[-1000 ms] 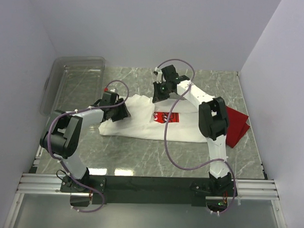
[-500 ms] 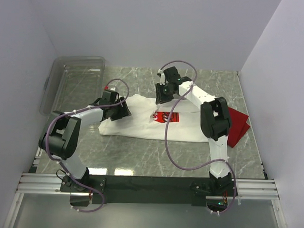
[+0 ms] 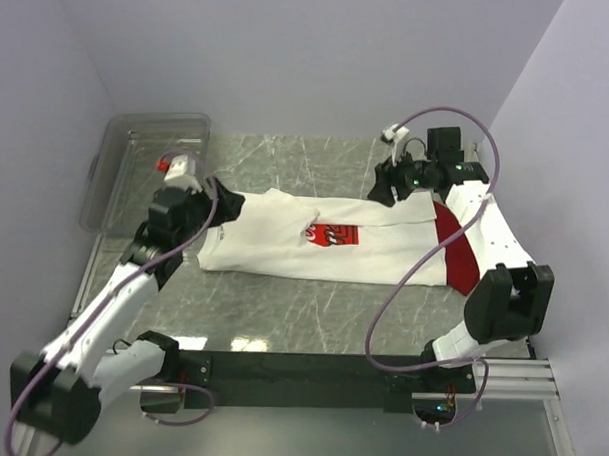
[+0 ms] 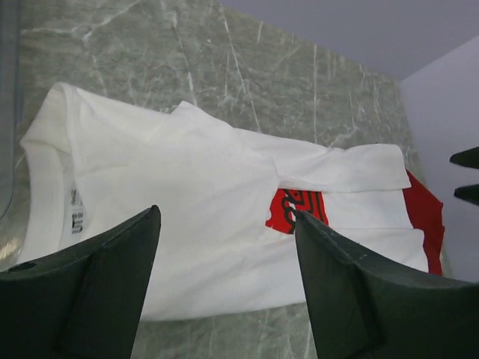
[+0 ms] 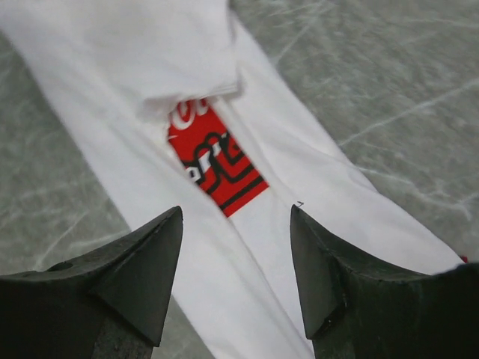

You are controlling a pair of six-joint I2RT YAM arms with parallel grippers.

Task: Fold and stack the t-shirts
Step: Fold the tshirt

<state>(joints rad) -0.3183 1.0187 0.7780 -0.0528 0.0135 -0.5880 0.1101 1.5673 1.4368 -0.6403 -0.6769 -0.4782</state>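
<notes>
On the table (image 3: 282,312), the white t-shirt (image 3: 284,245) now lies as a long band across the middle, reaching further toward the right edge than a second ago. The red t-shirt (image 3: 463,264) lies near the right edge. Both arms have lifted off the cloth. The left gripper (image 4: 224,224) and right gripper (image 5: 236,213) stand wide and empty. Judgement: lengthwise fold released; cross folds and stacking remain. The white hem hides the red t-shirt's left part. A folded flap covers the top of the print (image 3: 332,233).
</notes>
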